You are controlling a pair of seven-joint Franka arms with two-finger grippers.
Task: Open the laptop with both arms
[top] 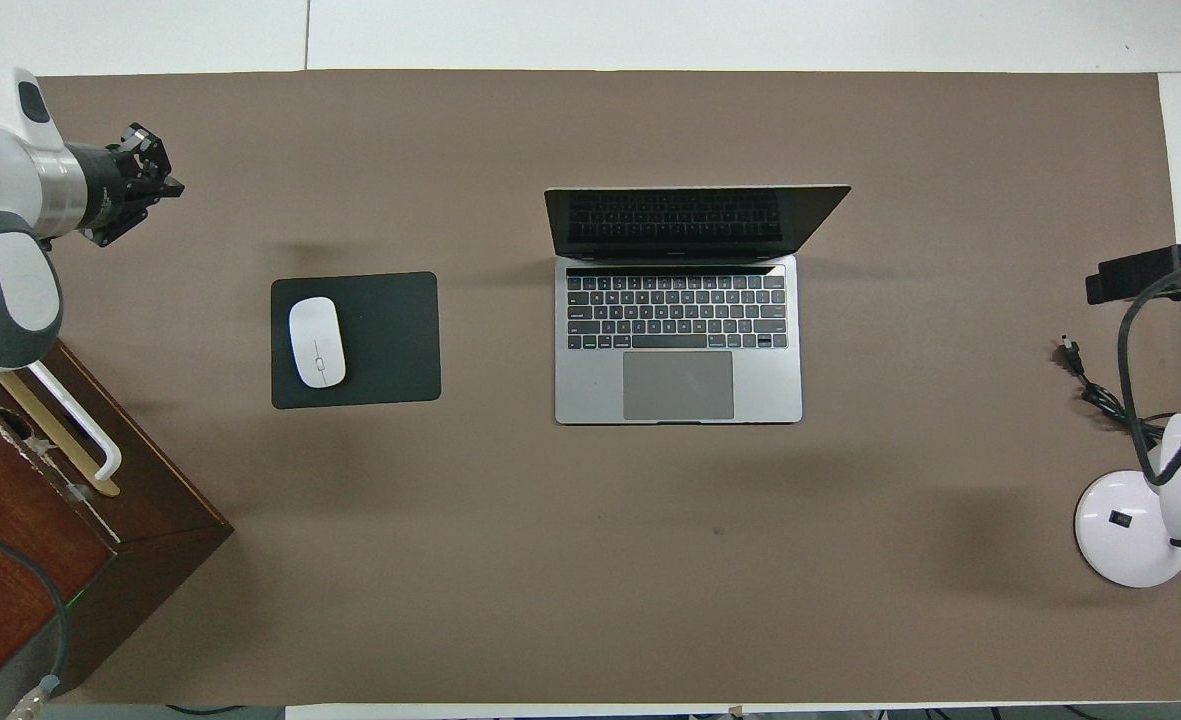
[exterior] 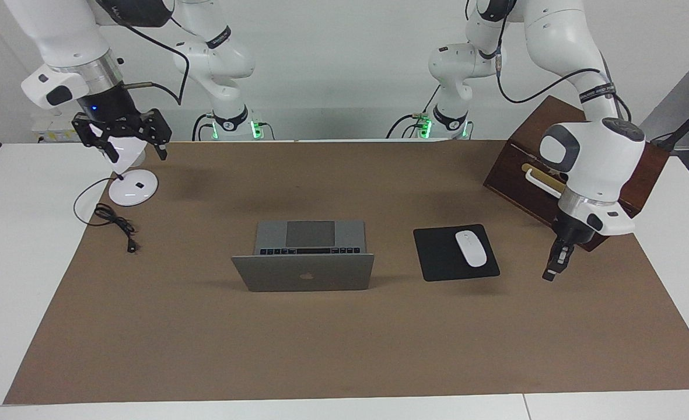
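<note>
**Laptop, open, mid-bench; two arms clear of it**

Laptop (exterior: 303, 271): silver-grey, lid raised, standing at the middle of the brown mat (exterior: 344, 350) that covers the white bench (exterior: 17, 245). Neither arm touches it.

Facing view only: the back of the lid with a dark apple logo, the sole mark that can be made out. The left arm's black band carries white lettering that cannot be read.

Overhead view only: the dark screen and the full rows of black keys. The grey trackpad shows in both views.

Black mouse pad (exterior: 437, 256): beside the laptop, toward the left arm's end, with a white mouse (exterior: 471, 248) on it.

Left gripper (exterior: 551, 273): pointing down over bare mat, near the mouse pad on the side toward the left arm's end and just beside the dark wooden box (exterior: 612, 151). It is seen edge-on, and whether it is open or closed cannot be told.

Right gripper (exterior: 138, 153): raised over the white desk lamp (exterior: 133, 189) at the right arm's end, fingers (exterior: 163, 150) spread wide and holding nothing. The overhead view shows only a black edge of it.

Black cable (exterior: 114, 221): loose on the mat beside the lamp base.
</note>
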